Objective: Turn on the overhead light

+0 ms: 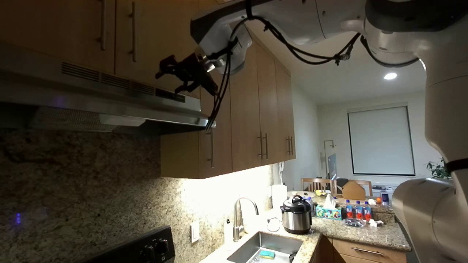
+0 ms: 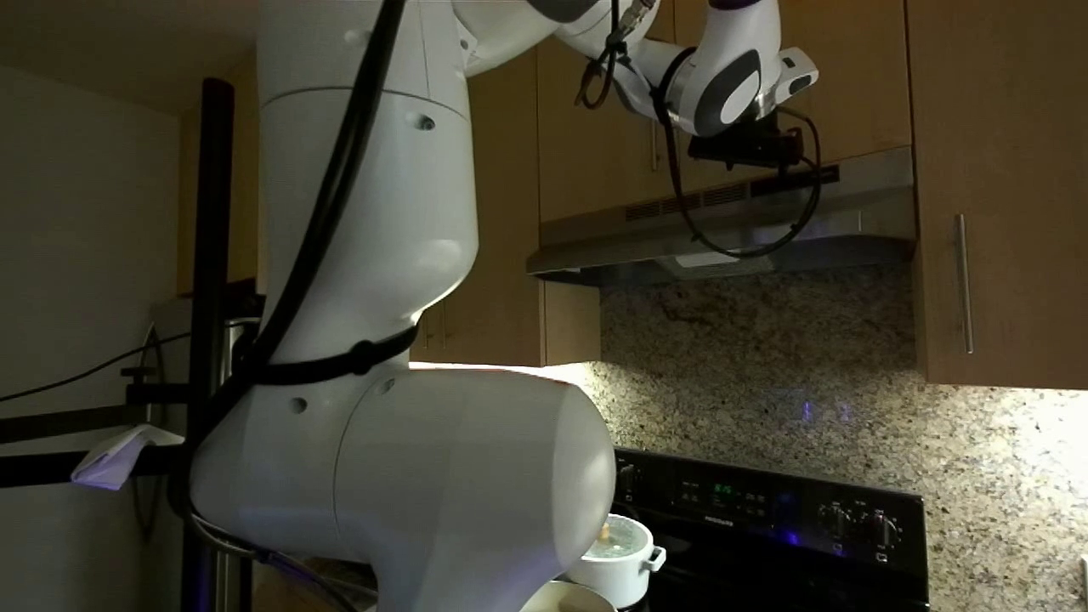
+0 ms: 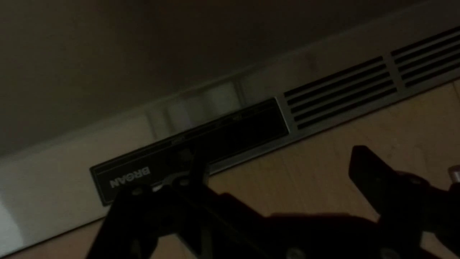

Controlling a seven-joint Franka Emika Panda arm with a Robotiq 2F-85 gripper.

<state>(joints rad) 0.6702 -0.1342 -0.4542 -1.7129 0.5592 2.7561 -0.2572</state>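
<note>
The steel range hood (image 1: 131, 100) hangs under wooden cabinets; it also shows in an exterior view (image 2: 867, 208) and the wrist view (image 3: 54, 162). Its black control panel (image 3: 248, 129), marked with a brand name, sits on the front face beside the vent slots; it shows in both exterior views (image 1: 170, 95) (image 2: 829, 176). A pale light lens (image 1: 122, 119) is under the hood, with no clear glow. My black gripper (image 1: 168, 83) is open and empty in front of the hood, close to the panel. In the wrist view its left finger (image 3: 279, 156) overlaps the panel; contact cannot be told.
Upper cabinets (image 1: 245, 109) with bar handles (image 1: 134, 33) stand above and beside the hood. The black stove (image 2: 765, 510) with a white pot (image 2: 625, 565) is below. A sink (image 1: 278, 239) and a pressure cooker (image 1: 297, 215) are further along the counter. Cables hang from the wrist.
</note>
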